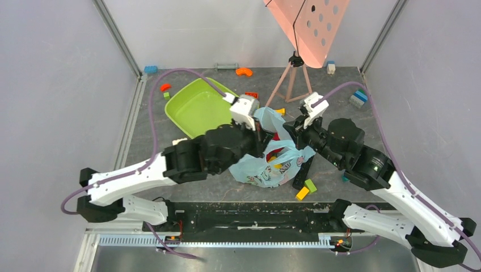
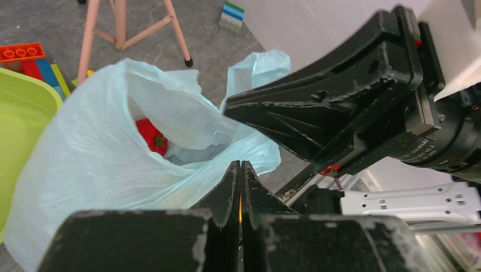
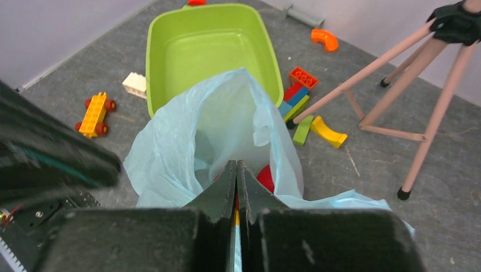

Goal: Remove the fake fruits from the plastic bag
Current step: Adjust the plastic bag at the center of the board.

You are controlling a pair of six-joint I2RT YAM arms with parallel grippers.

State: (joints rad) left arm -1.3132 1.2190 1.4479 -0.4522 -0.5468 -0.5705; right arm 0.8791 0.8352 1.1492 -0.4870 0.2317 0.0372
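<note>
I read both jaws pressed together: left gripper (image 2: 240, 170) pinches plastic bag (image 1: 266, 170) rim at 9 o'clock, right gripper (image 3: 236, 170) at 3 o'clock. Red fruit (image 2: 150, 136) sits inside bag. I judge 0 fruits out, extraction not yet begun.

Arms: 2, the left arm (image 1: 142, 173) and the right arm (image 1: 397, 187)
Grippers: 2, the left gripper (image 2: 240, 165) and the right gripper (image 3: 236, 164)
Bags: 1, the plastic bag (image 1: 266, 170)
Fake fruits: red and yellow fruits can be seen in the bag; the film hides the others
Tubs: 1, the green tub (image 1: 198, 107), at 10 o'clock from the bag
Tripods: 1, the tripod (image 1: 292, 85), at 12 o'clock
Arch pieces: 3, the orange arch (image 1: 244, 71), the red arch (image 1: 165, 87) and the yellow arch
Blocks at 5 o'clock: 2, the green block (image 1: 310, 185) and the yellow block (image 1: 302, 193)
Wheeled toys: 1, the wheeled yellow toy (image 3: 93, 115)
</note>
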